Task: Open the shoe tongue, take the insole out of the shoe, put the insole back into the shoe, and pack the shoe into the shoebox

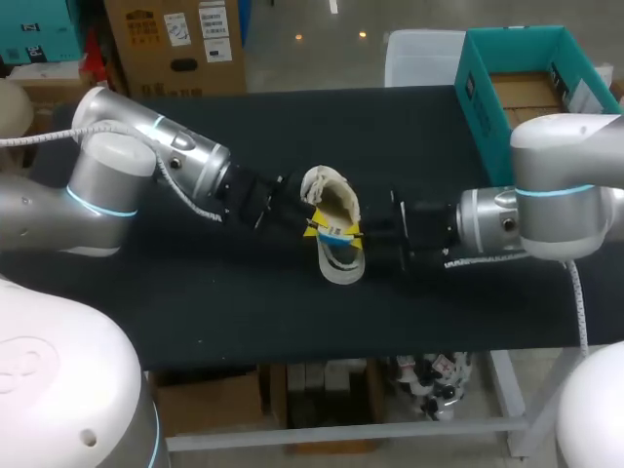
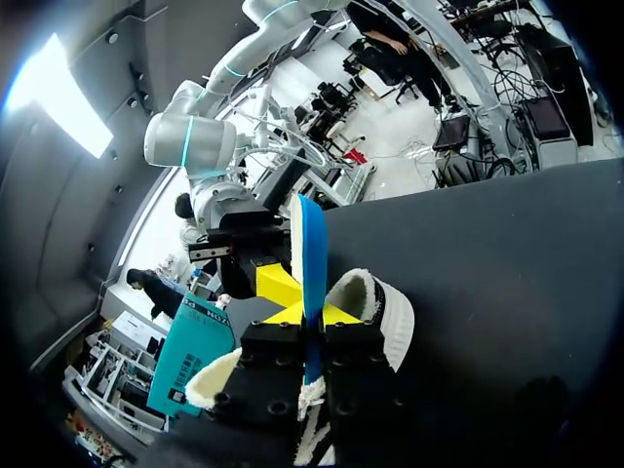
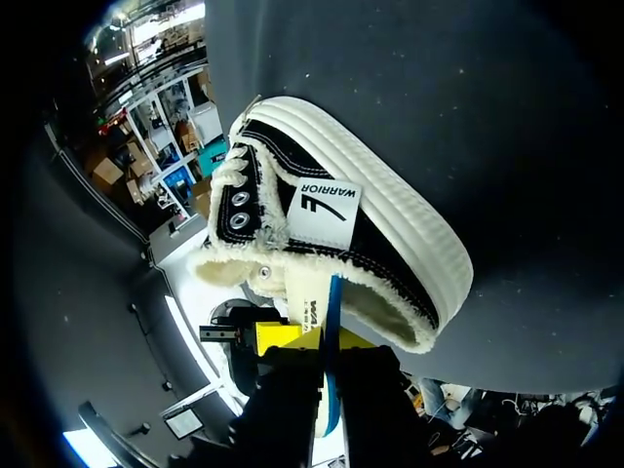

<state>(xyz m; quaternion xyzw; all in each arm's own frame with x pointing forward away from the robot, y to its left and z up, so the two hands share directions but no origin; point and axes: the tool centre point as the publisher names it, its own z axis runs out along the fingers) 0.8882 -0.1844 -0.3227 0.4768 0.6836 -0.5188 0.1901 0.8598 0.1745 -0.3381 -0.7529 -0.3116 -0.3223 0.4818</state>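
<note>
Left gripper (image 2: pixel 310 314) clamped on a thin blue-faced insole (image 2: pixel 312 249) standing edge-on, right gripper (image 3: pixel 327 341) pinching the same insole from the opposite side, at the mouth of a black canvas shoe with white rubber sole and cream fleece lining (image 3: pixel 370 224), standing upright mid-way across the black table (image 1: pixel 195 302), open teal cardboard shoebox (image 1: pixel 478 107) at the far right.

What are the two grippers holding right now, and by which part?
Both pinch the blue insole edge-on at the opening of the shoe: left gripper and right gripper from opposite sides. Which end cannot be told.
</note>
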